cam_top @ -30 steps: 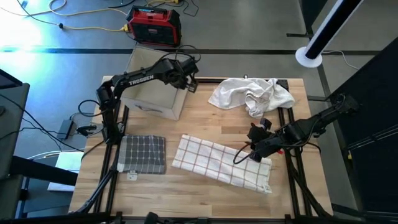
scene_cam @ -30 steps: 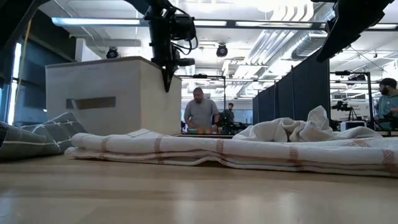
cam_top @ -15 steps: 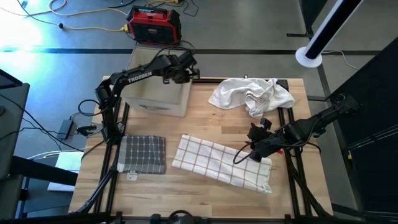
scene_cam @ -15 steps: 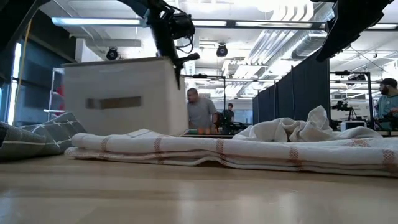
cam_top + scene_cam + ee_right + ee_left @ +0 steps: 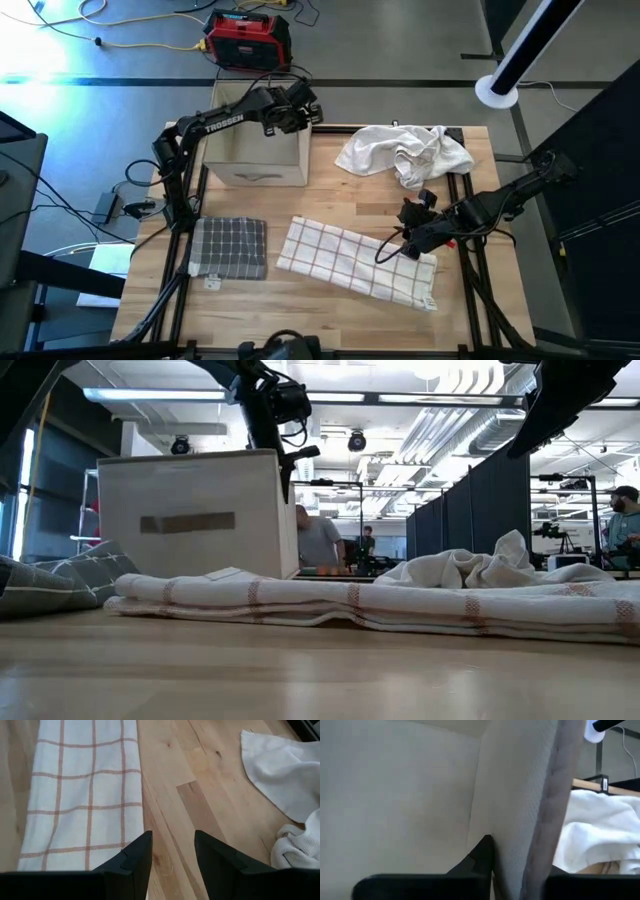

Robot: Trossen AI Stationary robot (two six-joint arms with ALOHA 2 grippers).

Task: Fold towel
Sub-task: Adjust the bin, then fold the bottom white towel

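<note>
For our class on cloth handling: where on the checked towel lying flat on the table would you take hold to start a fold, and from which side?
Probably at a corner of the short edge of the checked towel nearest the right gripper, which hovers open there. The towel lies flat, so come down from above and pinch the edge, then carry it toward the far end by the grey folded cloth.

The left arm reaches far out across the back of the worktop, bent at the elbow. Its left gripper points down, jaws squeezed on a thin wall. The right arm comes in low from the right side. Its right gripper hangs low, jaws apart
</note>
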